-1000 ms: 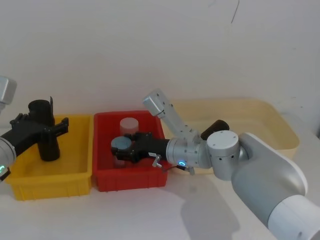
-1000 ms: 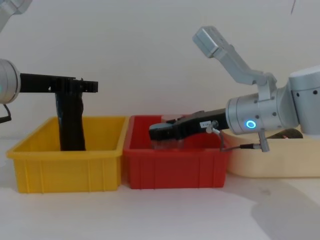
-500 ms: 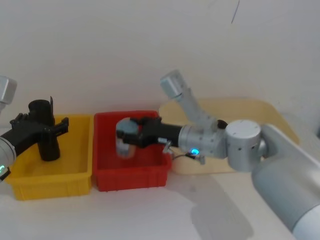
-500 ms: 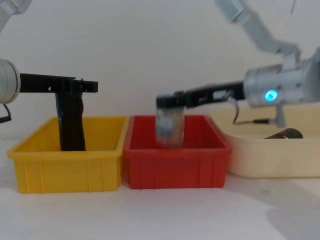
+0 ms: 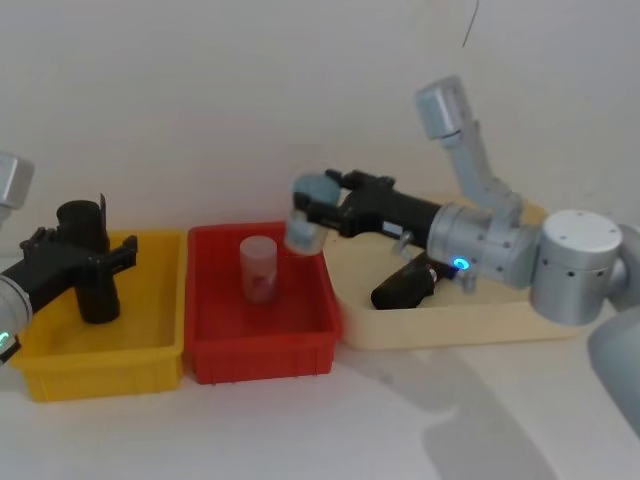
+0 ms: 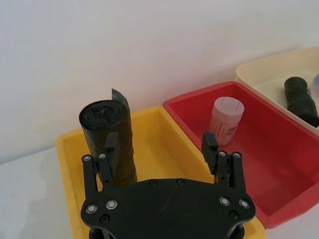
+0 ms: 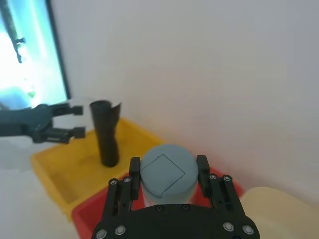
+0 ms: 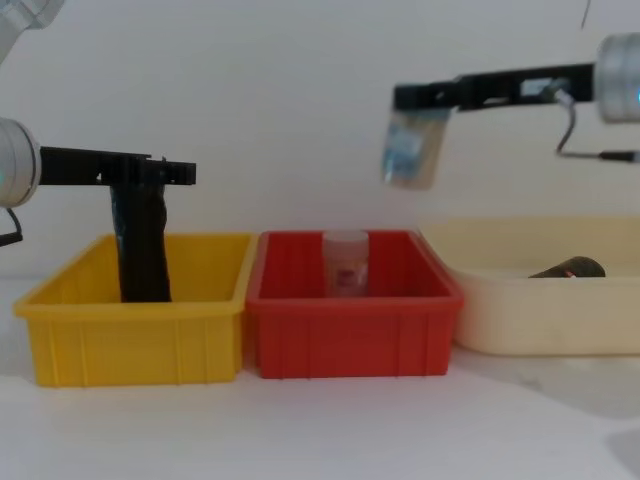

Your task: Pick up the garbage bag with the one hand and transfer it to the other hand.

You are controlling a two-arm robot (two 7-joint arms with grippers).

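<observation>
Black and crinkled, the garbage bag [image 5: 405, 285] lies on its side in the cream tray [image 5: 500, 322] at 3 o'clock on the white bench [image 5: 300, 430], its red label facing the chest camera. Neither arm touches it.

The right gripper [image 5: 305, 215], on the wrist with the blue light ring, reaches in from 3 o'clock. It hangs high above the line where the red bin [image 5: 260, 355] meets the tray. Its jaws are pinching a clear jar with a blue-grey lid [image 5: 303, 228], one finger on either side just under the lid. The chest view shows the jar tilted and well clear of the bin rims. A second jar [image 5: 258, 268] with a pale lid stands upright inside the red bin near 6 o'clock.

At 9 o'clock the left gripper [image 5: 85, 248] is held level over the yellow bin [image 5: 100, 365], jaws spread wide. A plain black roll [image 5: 90, 290] stands upright in that bin. In the left wrist view its upper part sits right at one finger [image 6: 110, 149], with the other finger well apart from it. Whether that finger touches the roll cannot be told.
</observation>
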